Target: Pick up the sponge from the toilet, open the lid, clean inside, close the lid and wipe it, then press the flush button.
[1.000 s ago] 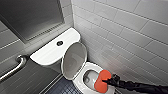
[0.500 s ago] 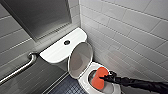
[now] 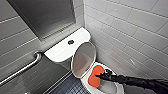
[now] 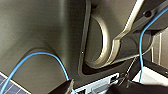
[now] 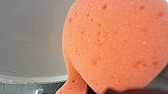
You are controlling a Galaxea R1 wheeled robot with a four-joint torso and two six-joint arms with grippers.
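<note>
Head view of a tiled toilet cubicle. The toilet [image 3: 60, 51] stands in the corner against the white tiled wall [image 3: 130, 32], its tank top bearing 1 round dark flush button [image 3: 71, 42] at the middle. The lid [image 3: 83, 60] is raised, leaning back toward the tank with its greyish concave underside facing the bowl. The right arm enters from the right edge as a dark jointed bar and reaches over the open bowl; the right gripper [image 3: 103, 75] is closed on the sponge [image 3: 95, 76], gripping it at 1 edge. The sponge, orange-red with rounded lobes, lies at the bowl's inner rim on the side nearest the lid; whether it presses the ceramic cannot be told. In the right wrist view the sponge [image 5: 117, 45] looms large and porous before a smooth white surface [image 5: 30, 37]. A metal grab bar [image 3: 22, 68] crosses the grey wall left of the tank, below a dark grey panel [image 3: 42, 15]. Dark floor tiles [image 3: 70, 87] lie beside the bowl.
</note>
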